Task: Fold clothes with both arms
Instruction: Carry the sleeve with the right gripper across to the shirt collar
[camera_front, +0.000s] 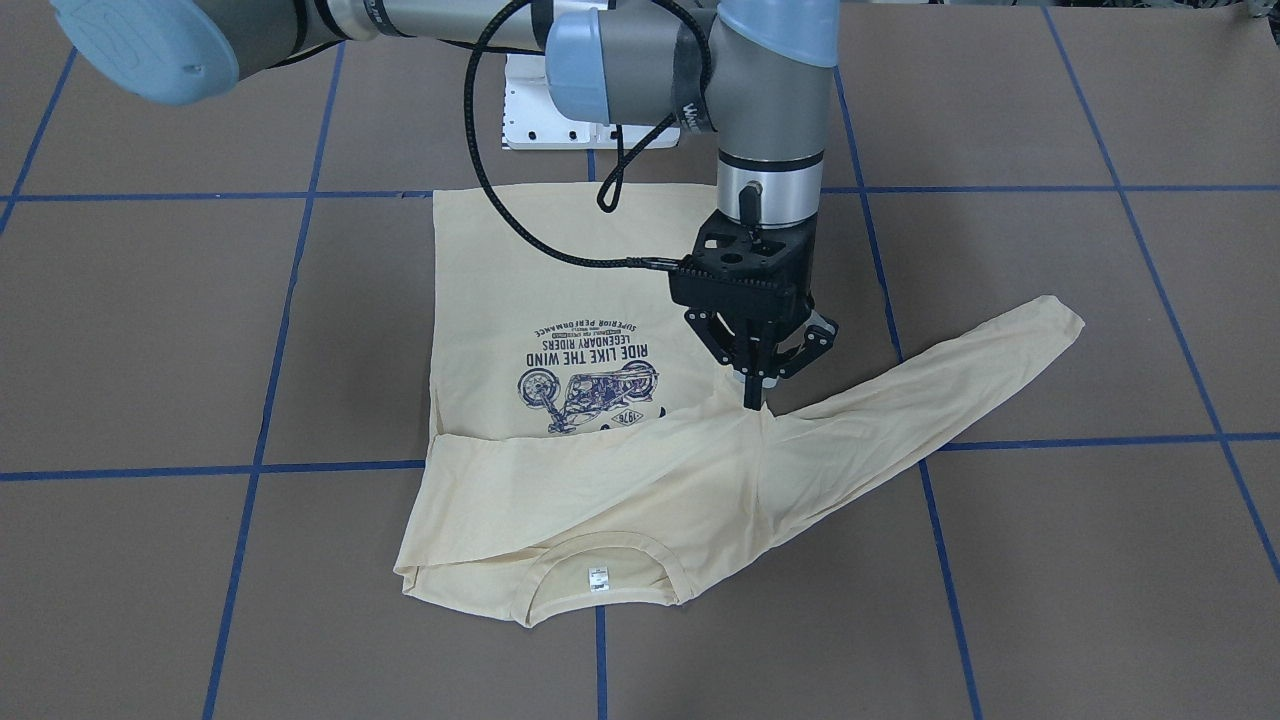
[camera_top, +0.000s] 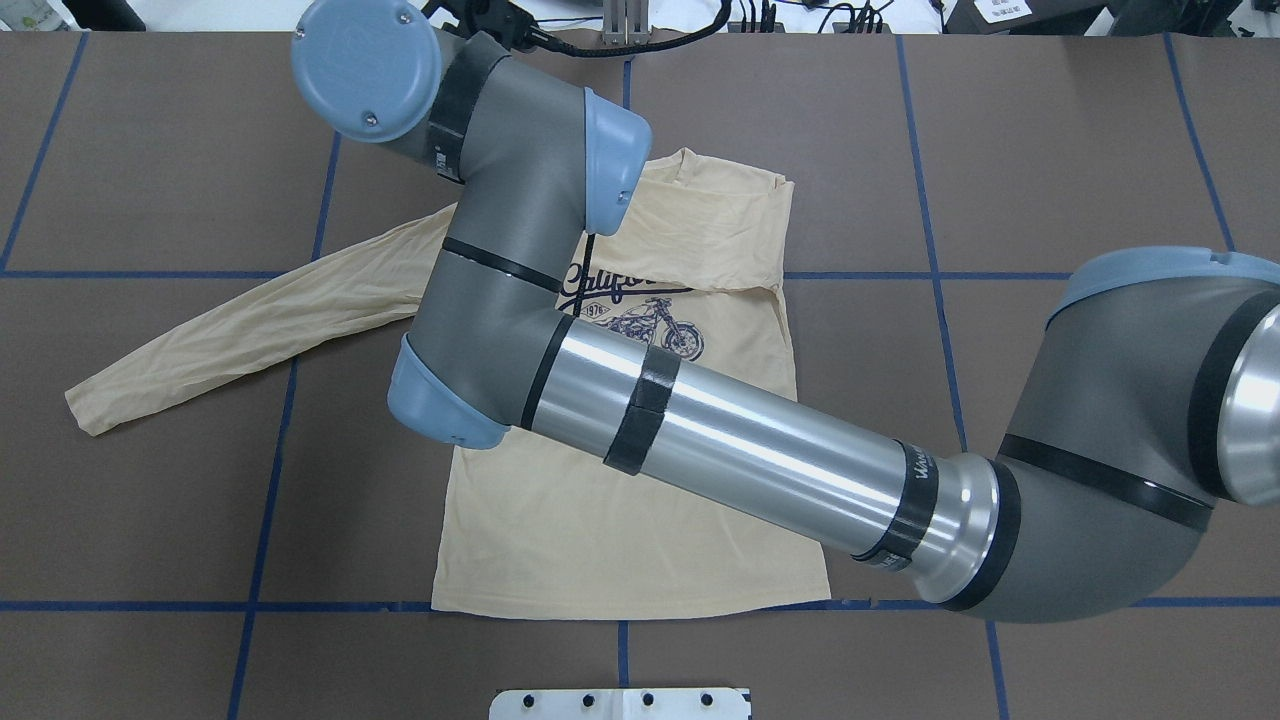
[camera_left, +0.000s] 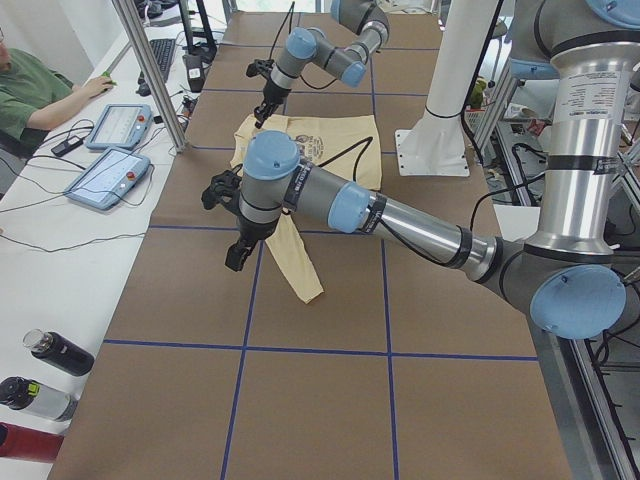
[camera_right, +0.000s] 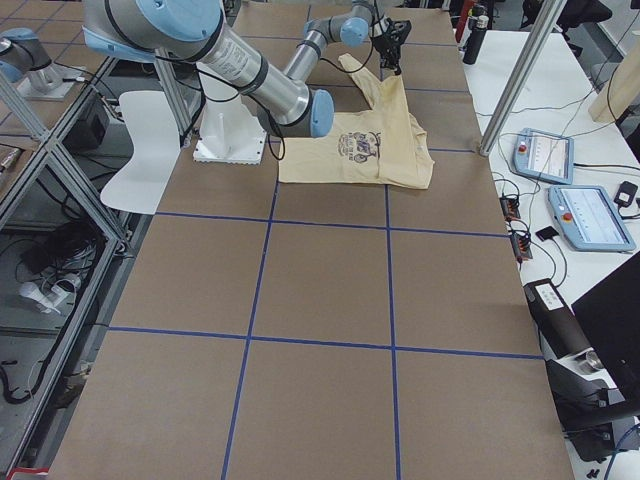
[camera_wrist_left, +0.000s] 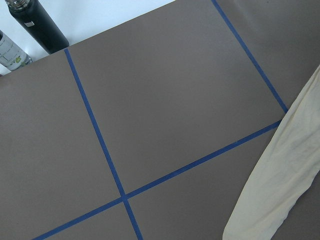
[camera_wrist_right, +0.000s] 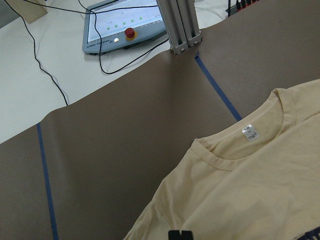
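Covering the middle of the brown worktop (camera_front: 1050, 600), the cream T-shirt (camera_front: 470, 330) lies print up, hem toward the robot's edge, one sleeve reaching toward the left end. The right arm (camera_top: 740, 440) crosses over it. The right gripper (camera_front: 754, 400), fingers pressed together, pinches fabric at that sleeve's armpit. The left gripper (camera_left: 234, 262) hangs nearer the left end; it is wide open. The neck label (camera_front: 597, 578) faces up.

Overhead camera looks down from behind the robot; front camera faces it steeply. Side cameras watch from the table's (camera_right: 320, 400) ends — wrist cameras sit close. All share the T-shirt (camera_front: 600, 490).
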